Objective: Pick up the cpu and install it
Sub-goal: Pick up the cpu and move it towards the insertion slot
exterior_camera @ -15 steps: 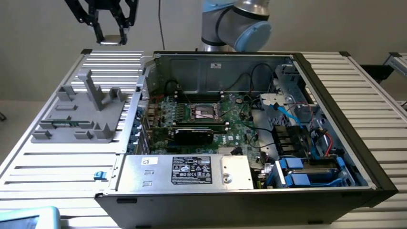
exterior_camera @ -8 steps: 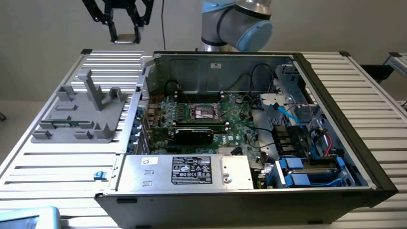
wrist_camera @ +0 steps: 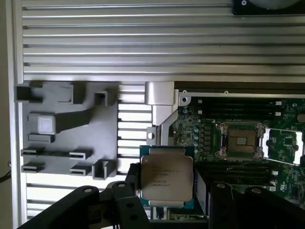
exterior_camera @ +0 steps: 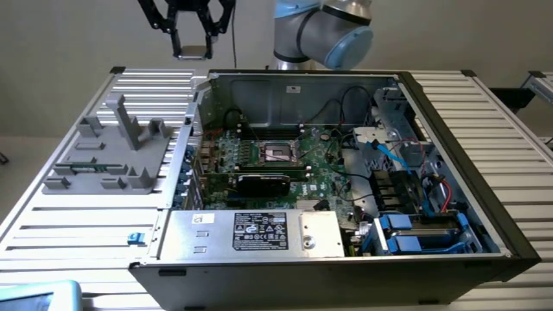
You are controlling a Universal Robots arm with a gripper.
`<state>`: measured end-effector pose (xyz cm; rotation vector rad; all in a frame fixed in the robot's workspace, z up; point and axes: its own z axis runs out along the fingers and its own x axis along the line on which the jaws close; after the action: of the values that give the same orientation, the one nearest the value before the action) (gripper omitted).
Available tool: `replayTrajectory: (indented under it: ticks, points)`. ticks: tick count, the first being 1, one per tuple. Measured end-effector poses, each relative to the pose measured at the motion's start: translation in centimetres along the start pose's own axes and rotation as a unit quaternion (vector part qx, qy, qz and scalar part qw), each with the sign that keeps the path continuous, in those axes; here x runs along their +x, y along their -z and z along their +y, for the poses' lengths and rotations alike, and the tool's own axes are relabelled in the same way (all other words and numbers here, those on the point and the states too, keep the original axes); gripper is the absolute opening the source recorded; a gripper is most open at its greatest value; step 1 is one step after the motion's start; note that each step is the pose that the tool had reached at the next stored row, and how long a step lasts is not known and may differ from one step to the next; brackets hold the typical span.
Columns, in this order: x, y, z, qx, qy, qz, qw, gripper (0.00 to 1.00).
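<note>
Pinching one cpu (wrist_camera: 167,177), one claw (exterior_camera: 191,46) hangs aloft; below: one grey fixture (exterior_camera: 112,152), one socket (exterior_camera: 278,153), one open case (exterior_camera: 294,91).

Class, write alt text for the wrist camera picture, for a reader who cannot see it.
The robot's hand grips a square, silver-topped chip above a slatted metal table. Beneath lie a grey plastic holder and an open computer's green board with its metal-framed socket.

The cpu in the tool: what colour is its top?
Shiny silver-beige, with a green border; the cpu shows best in the wrist view.
</note>
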<state>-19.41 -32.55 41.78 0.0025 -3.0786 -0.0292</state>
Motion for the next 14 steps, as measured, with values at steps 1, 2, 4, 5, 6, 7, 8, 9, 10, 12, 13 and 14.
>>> replayTrajectory:
  ticks: [1,2,4,5,6,7,8,9,10,12,13,14]
  points:
    - [-0.5,0.04,-0.02,0.0,0.0,0.0,1.0,0.56]
    - [-0.9,0.07,-0.03,0.0,0.0,0.0001,1.0,0.56]
    - [-1.8,0.14,-0.06,0.0,0.0,0.0001,1.0,0.56]
    - [-2.3,0.18,-0.08,0.0,0.0,0.0002,1.0,0.56]
    - [-2.7,0.21,-0.09,0.0,0.0,0.0003,1.0,0.56]
    - [-3.2,0.24,-0.1,0.0,0.0,0.0003,1.0,0.56]
    - [-3.6,0.27,-0.12,0.0,0.0,0.0004,1.0,0.56]
    - [-4.1,0.3,-0.13,-0.0001,0.0,0.0004,1.0,0.56]
    - [-4.5,0.33,-0.15,-0.0001,0.0,0.0005,1.0,0.56]
    - [-5.4,0.38,-0.16,-0.0001,0.0,0.0005,1.0,0.56]
    - [-5.9,0.41,-0.17,-0.0001,0.0,0.0006,1.0,0.56]
    - [-6.4,0.44,-0.18,-0.0001,0.0,0.0008,1.0,0.56]
